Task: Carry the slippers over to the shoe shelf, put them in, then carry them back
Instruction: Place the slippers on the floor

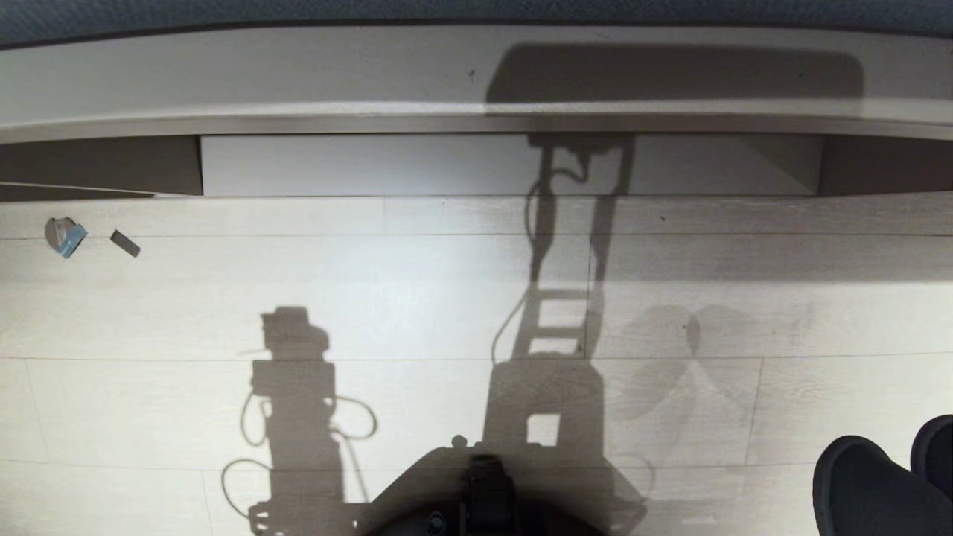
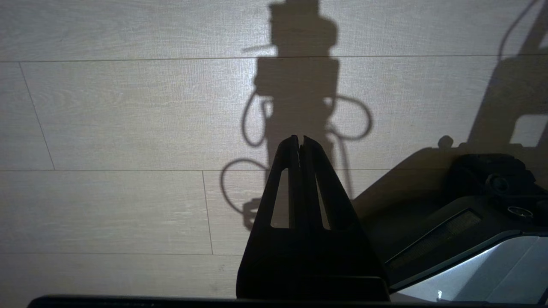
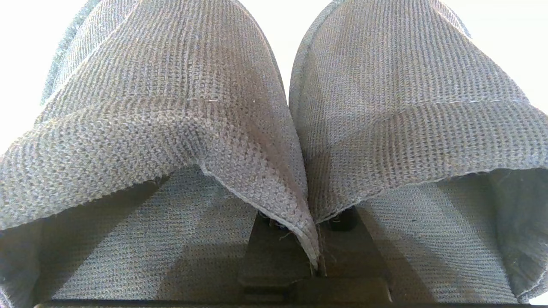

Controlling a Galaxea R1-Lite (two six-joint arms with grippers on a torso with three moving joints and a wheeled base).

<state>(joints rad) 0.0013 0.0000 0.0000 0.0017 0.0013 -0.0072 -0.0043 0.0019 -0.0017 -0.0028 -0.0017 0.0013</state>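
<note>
- At the upper left of the head view, a small grey-and-blue scrap and a short dark strip lie on the pale wood-plank floor, close to the front of the unit; I judge they could foul a wheel if the base drives that way.
- In the left wrist view the left gripper hangs over bare floor with its black fingers pressed together on nothing.
- Across the top of the head view runs the taupe laminate shoe shelf, its pale bottom board showing, with nothing in it.
- At the lower right corner of the head view the dark grey-blue knitted fabric slippers hang with rounded toes forward, well apart from the shelf.
- In the right wrist view the right gripper is clenched on the two inner collar edges of the slippers, pinched side by side between the jaws.
- Risk: only thin fabric edges are held, so a swing or a knock on the shelf's lip could pull one slipper free.
</note>
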